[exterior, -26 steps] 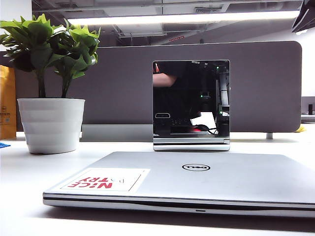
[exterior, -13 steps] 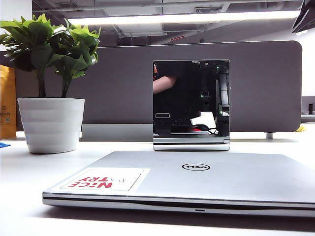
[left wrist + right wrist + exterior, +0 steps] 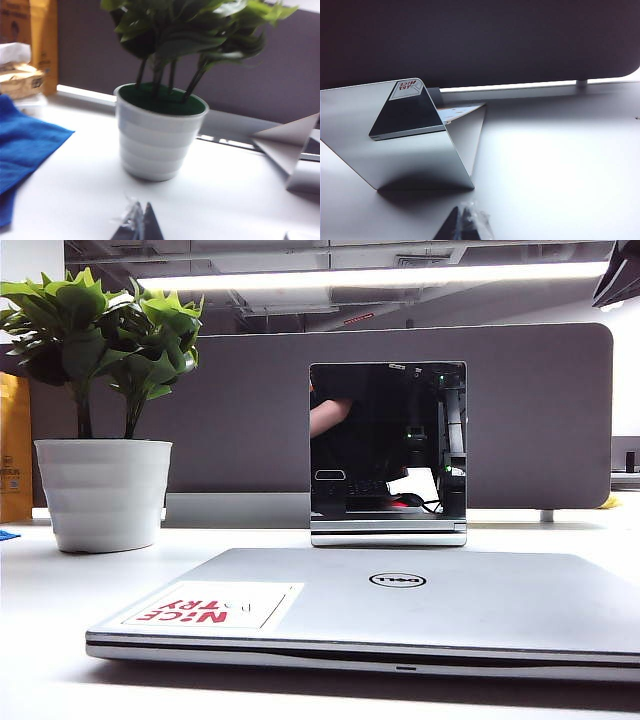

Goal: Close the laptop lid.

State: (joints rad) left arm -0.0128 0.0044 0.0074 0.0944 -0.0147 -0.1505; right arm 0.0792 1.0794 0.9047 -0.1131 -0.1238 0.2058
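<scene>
A: White tabletop (image 3: 40,640), grey partition (image 3: 540,420) at back. Laptop (image 3: 400,655) where?

B: Near edge, just in front of the mirror panel (image 3: 388,445). Laptop lid (image 3: 450,600) down flat on the base, long axis running side to side, front seam facing the exterior camera, logo and sticker (image 3: 215,605) upside down.

A: Room around it?

B: Bare table between laptop and mirror panel; plant pot (image 3: 103,493) stands off to the mirror's left, well apart.

A: Grippers?

B: Left gripper (image 3: 137,225) near the pot, right gripper (image 3: 462,225) near the mirror panel. Only dark tips show, close together, holding nothing; both fully clenched.
</scene>
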